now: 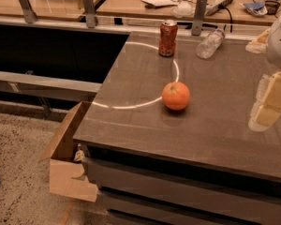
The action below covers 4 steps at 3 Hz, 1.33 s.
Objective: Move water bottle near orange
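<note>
The water bottle (210,43), small, clear and crinkled, lies on its side at the back of the dark grey table (145,125), right of a red soda can (168,38). The orange (176,95) sits near the table's middle, well in front of the bottle. My gripper (270,102), pale yellow, hangs at the right edge of the view above the table's right side. It is to the right of the orange and in front of and right of the bottle, touching neither.
An open cardboard box (68,158) stands on the floor against the table's left front corner. Metal posts (199,14) and a rail run behind the table. A cluttered wooden desk (187,1) lies beyond. The pale shape at the back right is one of my gripper's fingers.
</note>
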### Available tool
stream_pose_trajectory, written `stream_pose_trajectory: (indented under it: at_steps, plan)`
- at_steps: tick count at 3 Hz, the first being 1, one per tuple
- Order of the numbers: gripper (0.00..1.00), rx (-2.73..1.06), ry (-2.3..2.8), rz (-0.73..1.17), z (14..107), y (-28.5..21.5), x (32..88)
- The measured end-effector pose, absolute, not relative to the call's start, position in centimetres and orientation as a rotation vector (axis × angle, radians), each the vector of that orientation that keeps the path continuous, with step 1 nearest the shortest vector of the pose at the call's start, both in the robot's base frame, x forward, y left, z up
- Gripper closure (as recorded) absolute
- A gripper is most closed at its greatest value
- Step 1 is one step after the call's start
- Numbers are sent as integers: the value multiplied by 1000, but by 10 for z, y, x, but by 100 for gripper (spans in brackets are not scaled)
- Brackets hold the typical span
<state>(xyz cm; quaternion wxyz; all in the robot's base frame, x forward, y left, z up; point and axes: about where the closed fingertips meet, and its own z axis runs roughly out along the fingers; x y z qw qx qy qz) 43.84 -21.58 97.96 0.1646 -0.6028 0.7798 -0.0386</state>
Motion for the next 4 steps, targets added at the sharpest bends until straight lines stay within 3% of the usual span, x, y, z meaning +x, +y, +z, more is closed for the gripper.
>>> stream_pose_trajectory:
  at_steps: [2, 4]
  plan:
    - [0, -1563, 2247, -84, 969, -216, 455]
    - [0, -1159, 2076, 69, 975, -236, 507]
